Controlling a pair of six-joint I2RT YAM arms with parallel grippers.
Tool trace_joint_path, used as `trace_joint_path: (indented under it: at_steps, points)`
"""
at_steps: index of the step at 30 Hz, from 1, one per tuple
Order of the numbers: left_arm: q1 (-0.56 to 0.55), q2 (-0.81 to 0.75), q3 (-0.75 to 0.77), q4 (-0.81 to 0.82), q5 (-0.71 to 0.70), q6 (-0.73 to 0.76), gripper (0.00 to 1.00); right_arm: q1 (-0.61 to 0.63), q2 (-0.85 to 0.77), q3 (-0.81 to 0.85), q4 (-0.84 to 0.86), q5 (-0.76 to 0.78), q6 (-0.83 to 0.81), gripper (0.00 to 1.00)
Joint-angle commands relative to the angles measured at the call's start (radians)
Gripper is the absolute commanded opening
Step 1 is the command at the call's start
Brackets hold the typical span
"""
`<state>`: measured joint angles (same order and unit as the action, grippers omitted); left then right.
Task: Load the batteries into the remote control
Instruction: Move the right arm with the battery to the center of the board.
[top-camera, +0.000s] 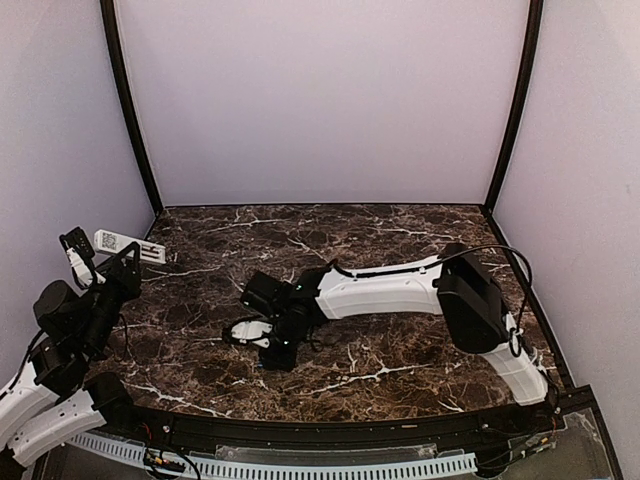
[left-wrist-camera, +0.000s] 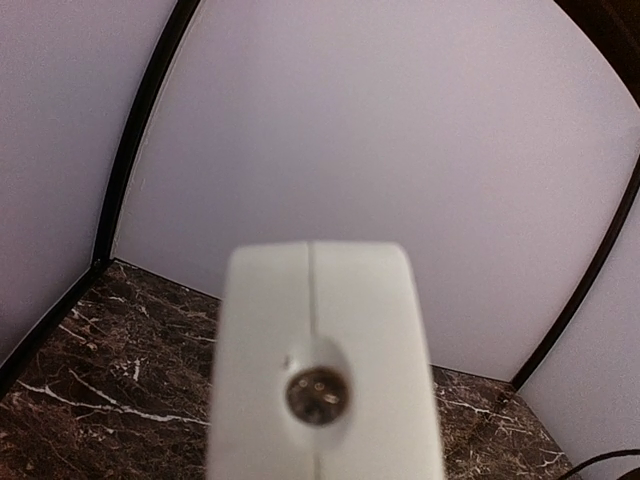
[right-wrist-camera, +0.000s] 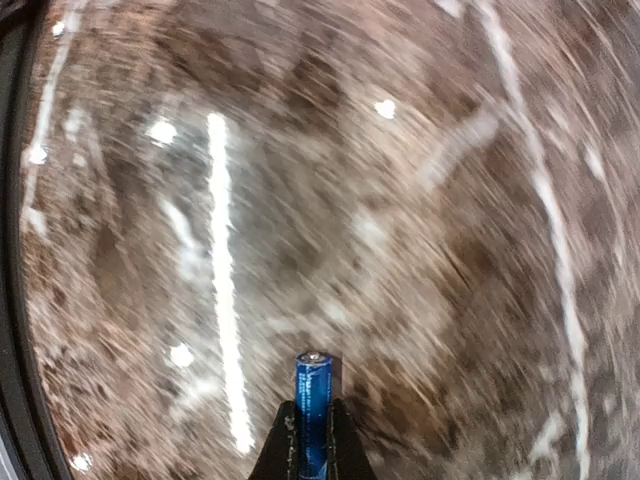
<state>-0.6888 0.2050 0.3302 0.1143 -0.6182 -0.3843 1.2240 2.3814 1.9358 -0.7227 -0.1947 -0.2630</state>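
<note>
— Between the fingers of the right gripper, is that one of the batteries?

— Yes. It is a small blue cylindrical battery, pinched along its length by the two black fingers. Its metal end cap points away from the wrist camera. The gripper is closed on it.

— Where does that put it over the table?

— From overhead, the right gripper sits left of centre above the dark brown, white-veined marble table top. Its white arm is stretched across from the right side. The wrist view of the surface is smeared, so I cannot tell whether the battery touches the marble.

— And the remote?

— The slim white rectangular remote control is well apart from the battery, at the far left edge of the table. It is raised at the tip of the left gripper. In the left wrist view its blunt end fills the lower middle, with a small round lens set in the centre seam. That end faces the wrist camera.

— Is the left gripper closed?

— Its fingers are hidden behind the remote control's body. It seems to be clamped on the remote control, which stands clear of the table.
</note>
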Motion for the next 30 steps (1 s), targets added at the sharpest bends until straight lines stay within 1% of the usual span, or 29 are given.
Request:
trace_joint_path:
  at_steps: [1, 5, 9, 12, 14, 17, 23, 28, 30]
  points:
    - [0.006, 0.034, 0.029, 0.023, 0.033, 0.023, 0.0, -0.096, -0.029, -0.27, -0.131, 0.14, 0.251, 0.0]
    - [0.005, 0.066, 0.033, 0.042, 0.048, 0.03, 0.0, -0.159, -0.107, -0.435, -0.068, 0.117, 0.42, 0.0]
    - [0.005, 0.091, 0.043, 0.057, 0.063, 0.036, 0.0, -0.196, -0.141, -0.507, -0.095, 0.164, 0.538, 0.0]
    - [0.005, 0.097, 0.051, 0.057, 0.065, 0.046, 0.0, -0.223, -0.18, -0.563, -0.088, 0.146, 0.602, 0.0]
    - [0.006, 0.094, 0.052, 0.058, 0.063, 0.051, 0.0, -0.224, -0.195, -0.58, -0.085, 0.135, 0.628, 0.04]
    - [0.006, 0.089, 0.052, 0.055, 0.06, 0.052, 0.0, -0.224, -0.197, -0.572, -0.084, 0.107, 0.639, 0.08]
    - [0.005, 0.058, 0.047, 0.036, 0.054, 0.047, 0.0, -0.224, -0.179, -0.515, -0.109, 0.101, 0.617, 0.2]
    - [0.005, 0.029, 0.051, 0.01, 0.044, 0.048, 0.0, -0.224, -0.188, -0.487, -0.13, 0.094, 0.596, 0.24]
    - [0.006, 0.028, 0.05, 0.009, 0.042, 0.048, 0.0, -0.224, -0.204, -0.469, -0.132, 0.075, 0.57, 0.28]
